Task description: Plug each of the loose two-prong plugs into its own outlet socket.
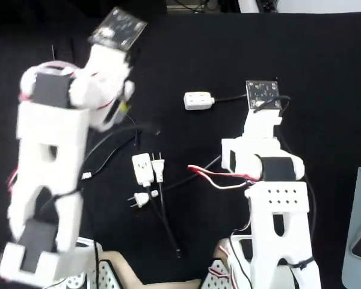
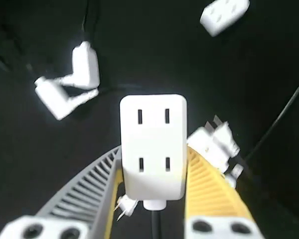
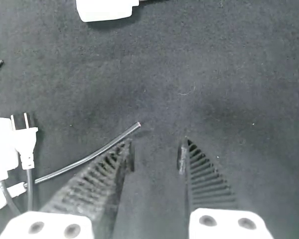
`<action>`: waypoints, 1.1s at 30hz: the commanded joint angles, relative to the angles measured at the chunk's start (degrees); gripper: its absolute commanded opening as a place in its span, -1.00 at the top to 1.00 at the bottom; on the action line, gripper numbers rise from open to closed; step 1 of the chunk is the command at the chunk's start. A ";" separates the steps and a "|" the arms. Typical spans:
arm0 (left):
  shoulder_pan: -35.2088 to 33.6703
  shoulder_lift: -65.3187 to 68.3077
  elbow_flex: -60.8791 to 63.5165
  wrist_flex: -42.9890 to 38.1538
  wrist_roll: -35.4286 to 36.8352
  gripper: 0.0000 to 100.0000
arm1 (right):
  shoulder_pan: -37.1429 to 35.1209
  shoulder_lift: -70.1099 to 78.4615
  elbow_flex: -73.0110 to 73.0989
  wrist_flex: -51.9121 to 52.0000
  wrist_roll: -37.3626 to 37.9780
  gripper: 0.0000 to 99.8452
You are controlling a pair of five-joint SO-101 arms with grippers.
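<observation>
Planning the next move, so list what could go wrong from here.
1. The left end effector grips the outlet block by its sides; its trailing cord could tug it askew.
2. The right end effector hangs open over bare cloth, apart from the loose plug; a misaimed reach might snag the black cable nearby.

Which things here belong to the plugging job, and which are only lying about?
For the job:
white plastic outlet block held in the left gripper
white corded outlet block at the back
white outlet block mid-table
white two-prong plug beside it
small white plug nearby

Lying about:
grey tray at the table edge
black cable with a free end
</observation>
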 commanded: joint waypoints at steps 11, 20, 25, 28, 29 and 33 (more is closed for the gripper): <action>-5.32 -24.88 46.29 -15.12 -18.11 0.94 | -1.14 -1.10 -1.89 0.09 0.26 0.70; -5.23 -32.70 74.68 -37.27 -21.27 0.94 | -1.14 -1.10 -1.89 0.09 0.26 0.70; -5.32 -32.62 83.65 -46.59 -21.27 0.77 | -1.23 -1.10 -1.71 0.09 0.26 0.70; -5.32 -32.62 85.93 -49.23 -18.64 0.62 | -1.23 -1.10 -1.71 0.09 0.26 0.70; -5.32 -32.62 86.20 -50.37 -17.41 0.60 | -1.23 -1.10 -1.63 0.09 0.26 0.70; -5.58 -32.62 86.20 -52.66 -16.09 0.52 | -1.23 -1.10 -1.63 0.09 0.26 0.70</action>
